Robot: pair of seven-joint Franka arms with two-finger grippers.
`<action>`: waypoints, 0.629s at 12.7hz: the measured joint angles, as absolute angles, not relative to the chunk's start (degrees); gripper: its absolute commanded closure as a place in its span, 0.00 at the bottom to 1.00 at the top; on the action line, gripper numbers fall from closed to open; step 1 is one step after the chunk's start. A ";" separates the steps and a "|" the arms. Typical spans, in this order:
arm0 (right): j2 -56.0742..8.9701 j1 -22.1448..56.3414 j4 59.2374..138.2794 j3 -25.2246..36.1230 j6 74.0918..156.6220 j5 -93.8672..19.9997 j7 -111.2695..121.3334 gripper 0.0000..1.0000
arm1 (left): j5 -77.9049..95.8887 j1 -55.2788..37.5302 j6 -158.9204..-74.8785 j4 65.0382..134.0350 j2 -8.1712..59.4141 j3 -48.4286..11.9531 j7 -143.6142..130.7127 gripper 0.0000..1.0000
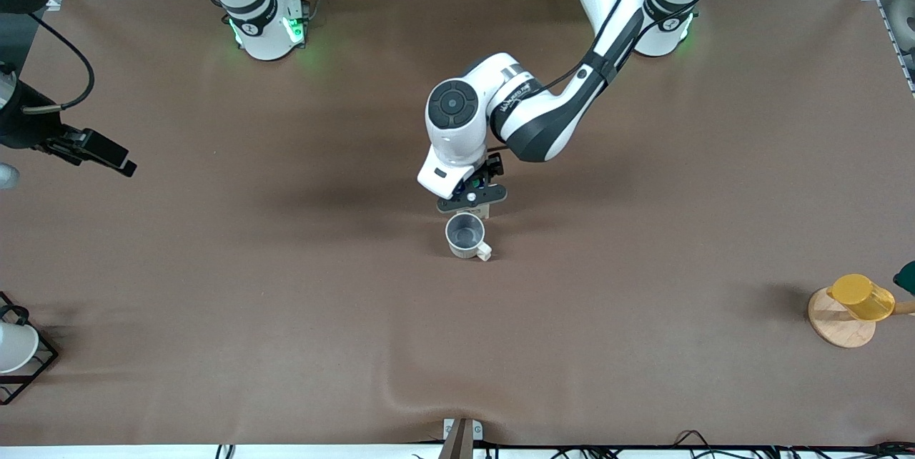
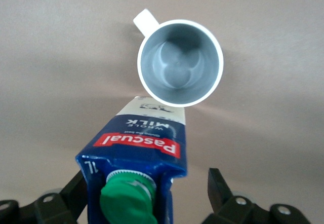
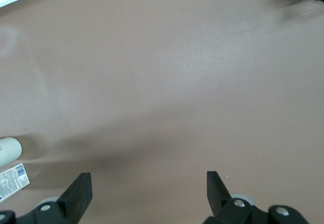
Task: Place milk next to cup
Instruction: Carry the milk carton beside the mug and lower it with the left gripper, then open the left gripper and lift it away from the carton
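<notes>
Milk (image 2: 144, 148) beside cup (image 2: 180, 62), left pincer (image 2: 147, 196) open.

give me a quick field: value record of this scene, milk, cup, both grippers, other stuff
milk: carton standing beside the cup, farther from the front camera
cup: cream mug, upright, empty, mid-table
left gripper: around the milk's top, open, one finger clear of the carton
right gripper: open, waiting over bare cloth at the right arm's end
yellow cup: on a wooden mug stand, left arm's end
wire rack: holding a white cup, right arm's end
</notes>
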State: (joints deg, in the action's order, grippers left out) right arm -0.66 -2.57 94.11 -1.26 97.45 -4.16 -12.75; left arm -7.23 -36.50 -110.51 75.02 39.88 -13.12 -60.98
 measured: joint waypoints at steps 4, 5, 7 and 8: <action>-0.69 -2.54 94.10 -1.28 97.29 -4.14 -12.82 0.00 | -7.23 -36.59 -107.09 73.96 34.43 -13.13 -60.98 0.00; -0.69 -2.52 94.10 -1.29 97.21 -4.14 -12.82 0.00 | -7.26 -36.45 -105.92 73.93 32.78 -12.97 -60.76 0.00; -0.70 -2.38 94.09 -1.35 96.84 -4.14 -12.83 0.00 | -7.39 -34.81 -105.15 73.83 29.76 -12.27 -59.15 0.00; -0.70 -2.30 94.08 -1.36 96.74 -4.13 -12.84 0.00 | -7.48 -32.33 -104.99 73.79 28.32 -12.04 -57.40 0.00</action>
